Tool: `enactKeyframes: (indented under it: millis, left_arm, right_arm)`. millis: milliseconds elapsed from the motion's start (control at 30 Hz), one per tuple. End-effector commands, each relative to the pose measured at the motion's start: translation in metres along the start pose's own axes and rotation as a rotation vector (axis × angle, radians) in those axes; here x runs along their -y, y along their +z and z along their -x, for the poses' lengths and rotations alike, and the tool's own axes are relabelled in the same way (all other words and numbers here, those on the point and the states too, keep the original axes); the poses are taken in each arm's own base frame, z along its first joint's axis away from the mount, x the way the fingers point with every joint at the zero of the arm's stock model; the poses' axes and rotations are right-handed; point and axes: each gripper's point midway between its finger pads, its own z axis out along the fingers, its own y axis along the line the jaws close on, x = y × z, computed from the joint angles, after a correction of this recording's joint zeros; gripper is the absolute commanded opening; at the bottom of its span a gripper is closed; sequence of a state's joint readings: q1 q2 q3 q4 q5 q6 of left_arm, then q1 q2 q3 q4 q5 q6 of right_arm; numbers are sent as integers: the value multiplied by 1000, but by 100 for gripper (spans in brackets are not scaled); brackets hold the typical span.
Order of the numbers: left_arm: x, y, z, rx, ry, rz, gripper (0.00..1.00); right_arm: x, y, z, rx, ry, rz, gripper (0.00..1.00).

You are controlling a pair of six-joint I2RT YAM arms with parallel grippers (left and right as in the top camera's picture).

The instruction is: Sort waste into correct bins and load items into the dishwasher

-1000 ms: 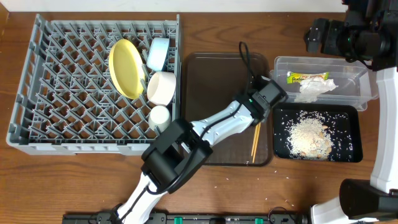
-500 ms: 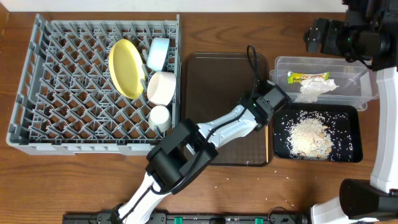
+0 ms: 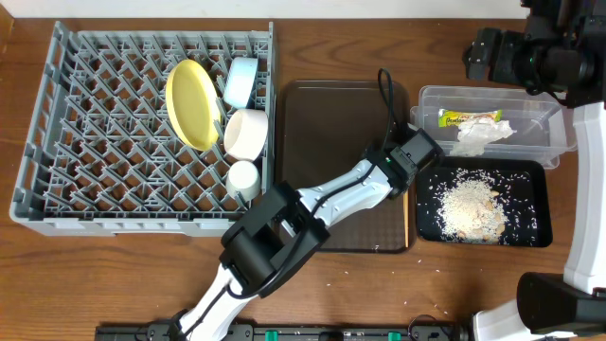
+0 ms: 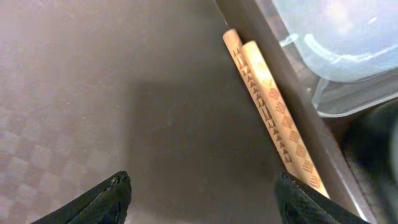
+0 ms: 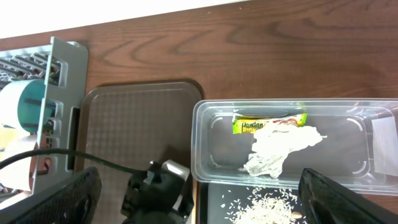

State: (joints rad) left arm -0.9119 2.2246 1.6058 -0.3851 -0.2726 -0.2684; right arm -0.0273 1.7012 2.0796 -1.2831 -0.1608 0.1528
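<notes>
The left claw (image 4: 202,198) is hanging low over the brown tray (image 4: 93,87) with its fingers spread wide apart and nothing sitting between them. The chopsticks (image 4: 271,107) are lying flat on that tray, side by side and touching, tucked against the raised rim on the side nearest the clear tub (image 4: 339,56). One finger (image 4: 301,202) is hovering just beside their near end. With the plate (image 3: 192,102) standing in the dish rack (image 3: 95,161), the wrapper (image 3: 467,117) and napkin (image 3: 481,135) lying in the tub, and the rice (image 3: 471,204) lying in the black tray (image 3: 424,227), the chopsticks are looking like the last item to load. Lifting them well is likely going to mean sliding the claw sideways until it is straddling both sticks across their length, near the middle so they are not tipping. The rim is leaving little room for the outer finger, so dragging the pair inward first may be helping. Closing slowly should be stopping either stick from rolling free. The right claw (image 5: 200,183) is hovering high above the tub, fingers apart and holding nothing.
</notes>
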Motion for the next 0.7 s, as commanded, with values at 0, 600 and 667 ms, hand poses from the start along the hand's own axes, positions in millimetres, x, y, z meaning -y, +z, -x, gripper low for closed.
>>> enactKeyframes:
  millis: [0, 600, 667]
  left_arm:
    - [-2, -34, 26, 69, -41, -26, 75]
    - [23, -23, -3, -60, -108, -167, 75]
    - [19, -20, -5, -67, -133, -155, 75]
  right_arm:
    - [-3, 2, -2, -7, 5, 5, 99]
    - [-3, 2, -2, -7, 5, 5, 99]
    - [-3, 2, -2, -8, 5, 5, 99]
